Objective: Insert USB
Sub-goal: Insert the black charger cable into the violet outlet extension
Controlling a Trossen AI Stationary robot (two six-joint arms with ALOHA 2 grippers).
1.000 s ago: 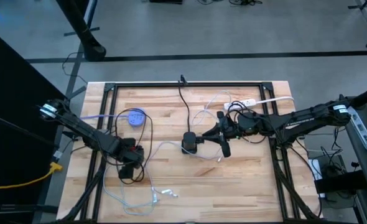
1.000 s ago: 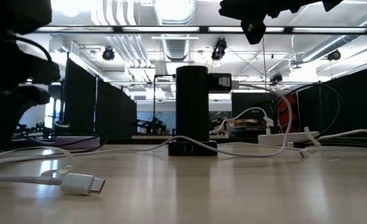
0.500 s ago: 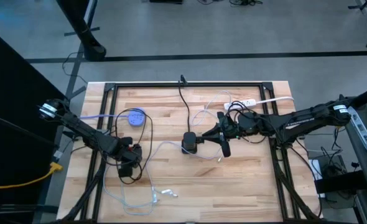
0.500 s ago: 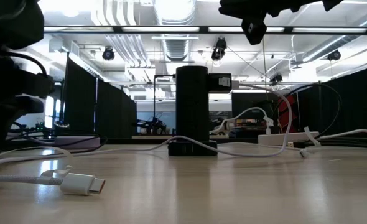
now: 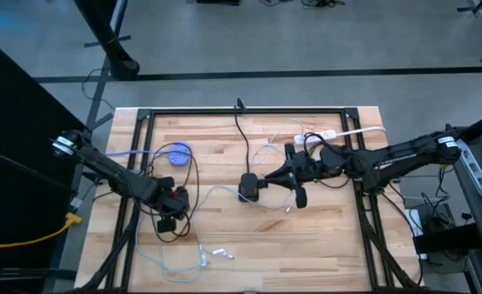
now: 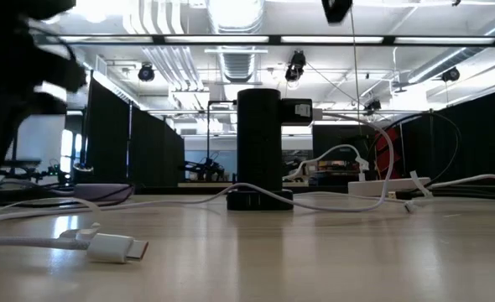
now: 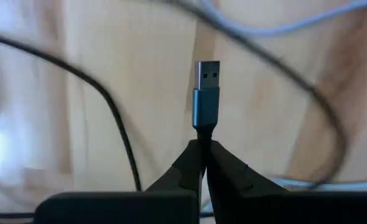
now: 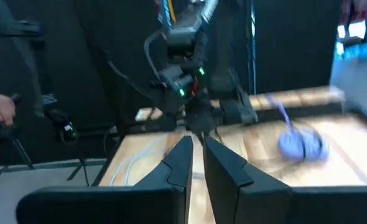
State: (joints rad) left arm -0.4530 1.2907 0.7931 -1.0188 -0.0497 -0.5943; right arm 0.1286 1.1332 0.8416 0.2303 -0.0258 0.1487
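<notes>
Left gripper [image 7: 203,149] pinching USB plug [image 7: 206,93], wrist view only

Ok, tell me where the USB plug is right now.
The USB plug is pinched by its cable in the left gripper, over the table's left half, left of the black charging tower.

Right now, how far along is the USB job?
Done: the left gripper is shut on the USB plug's cable just behind the plug, with the plug pointing forward. In hand: carrying it. Left: plugging it into the black hub mid-table, beside which the right gripper hovers, fingers nearly together.
</notes>
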